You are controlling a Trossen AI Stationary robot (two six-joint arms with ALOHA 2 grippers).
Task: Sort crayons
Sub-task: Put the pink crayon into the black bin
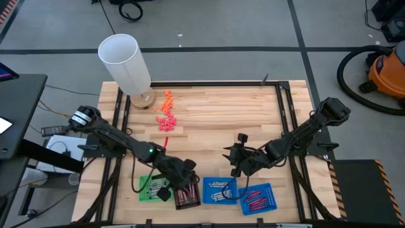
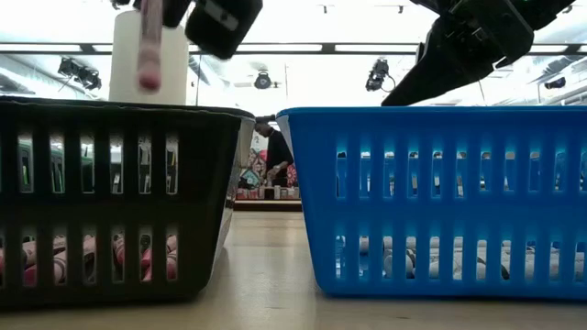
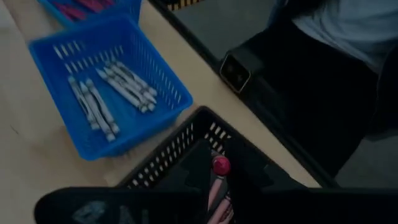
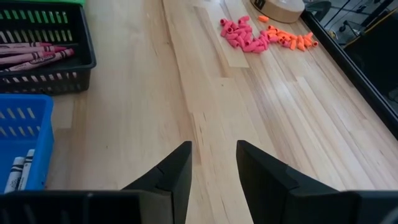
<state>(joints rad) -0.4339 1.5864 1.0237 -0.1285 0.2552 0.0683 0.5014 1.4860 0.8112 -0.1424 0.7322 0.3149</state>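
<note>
My left gripper (image 1: 183, 182) hangs over the black tray (image 1: 187, 197) at the table's near edge, shut on a magenta crayon (image 3: 220, 166). The black tray holds several magenta crayons (image 4: 31, 55). Next to it on the right, a blue tray (image 1: 219, 190) holds several grey-silver crayons (image 3: 118, 84) lying flat. A second blue tray (image 1: 258, 199) holds red crayons. My right gripper (image 1: 234, 159) is open and empty over bare wood, just beyond the blue trays; its fingers show apart in the right wrist view (image 4: 213, 168). My left gripper pinches the magenta crayon between its two fingers (image 3: 196, 168), coming from above. The crayon stands upright and hangs below the fingers (image 2: 149, 50), lifted clear above the black tray's rim (image 2: 119, 108). Its upper end (image 3: 221, 165) shows between the fingers.
A green tray (image 1: 150, 188) stands left of the black one. A tall white cylinder (image 1: 125, 62) on a wooden base stands at the far left. Small orange lumps (image 1: 168, 98) and pink lumps (image 1: 166, 120) lie near it. A dark frame edges the table. Bare wood lies mid-table.
</note>
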